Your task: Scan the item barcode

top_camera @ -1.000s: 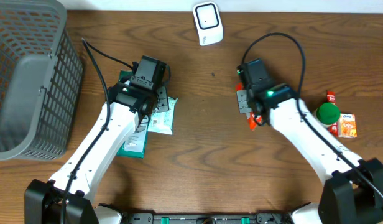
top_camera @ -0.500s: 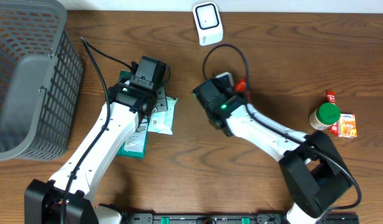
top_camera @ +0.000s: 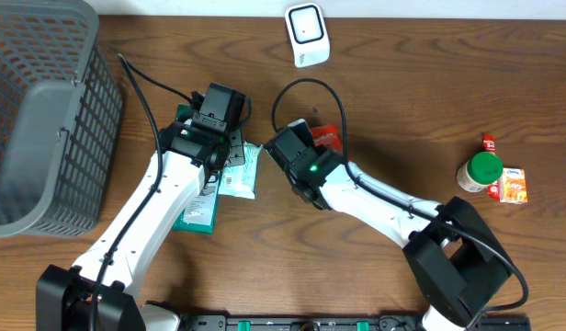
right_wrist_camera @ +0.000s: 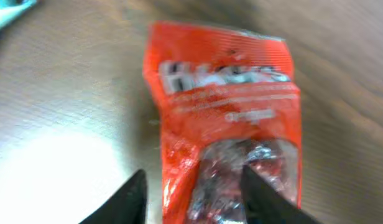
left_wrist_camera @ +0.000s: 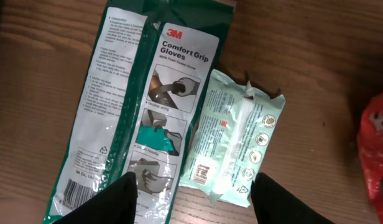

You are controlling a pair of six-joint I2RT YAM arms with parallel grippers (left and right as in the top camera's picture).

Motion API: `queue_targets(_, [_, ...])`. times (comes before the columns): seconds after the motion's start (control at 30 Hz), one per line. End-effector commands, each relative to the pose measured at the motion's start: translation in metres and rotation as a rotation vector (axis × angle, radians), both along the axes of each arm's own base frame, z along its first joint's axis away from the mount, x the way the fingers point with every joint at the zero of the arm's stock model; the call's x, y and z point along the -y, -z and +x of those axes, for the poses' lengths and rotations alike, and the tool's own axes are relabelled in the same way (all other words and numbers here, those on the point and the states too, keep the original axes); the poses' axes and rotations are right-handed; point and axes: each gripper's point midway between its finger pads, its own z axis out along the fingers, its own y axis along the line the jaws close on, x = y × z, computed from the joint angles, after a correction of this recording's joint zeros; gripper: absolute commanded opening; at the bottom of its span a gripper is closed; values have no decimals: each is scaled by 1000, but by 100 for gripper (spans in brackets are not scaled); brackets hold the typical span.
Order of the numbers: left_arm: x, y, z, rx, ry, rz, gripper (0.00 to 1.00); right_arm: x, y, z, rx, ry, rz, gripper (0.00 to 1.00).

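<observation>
A white scanner (top_camera: 307, 35) stands at the table's back edge. A red snack packet (right_wrist_camera: 229, 112) lies flat on the wood between the spread fingers of my right gripper (right_wrist_camera: 194, 199), which is open at the table's centre (top_camera: 312, 143); the packet (top_camera: 328, 138) shows just beside it. My left gripper (left_wrist_camera: 193, 200) hangs open over a green glove pack (left_wrist_camera: 148, 93) and a pale green wipes pack (left_wrist_camera: 232, 143), both with their barcodes facing up. In the overhead view the left gripper (top_camera: 220, 158) sits above those two packs (top_camera: 239, 171).
A grey mesh basket (top_camera: 44, 119) fills the left side. At the far right stand a green-capped bottle (top_camera: 485, 170), a small orange box (top_camera: 514, 187) and a small red item (top_camera: 490, 142). Cables loop over both wrists.
My right arm swung from the right side to the table's centre with the red packet, and its jaws have parted. The left arm stayed put.
</observation>
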Motion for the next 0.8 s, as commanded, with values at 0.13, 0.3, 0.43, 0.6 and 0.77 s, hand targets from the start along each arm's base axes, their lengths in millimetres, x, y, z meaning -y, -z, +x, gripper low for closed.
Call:
queue_targets(0.13, [-3, 4, 0, -11, -18, 5, 65, -26, -41, -2, -136, -74, 260, 50])
queue_targets(0.3, [17, 6, -2, -36, 24, -100, 32, 6, -45, 7, -207, 46, 340, 37])
queue_targets(0.43, [47, 8, -1, -55, 91, -244, 11, 24, -43, 9, -303, 95, 445, 7])
queue_targets(0.6, [100, 9, 7, -55, 278, -443, 7, 48, -48, 9, -409, 143, 584, 1])
queue_targets(0.77, [153, 11, 13, -43, 476, -644, 7, 62, -52, 3, -487, 111, 724, 1])
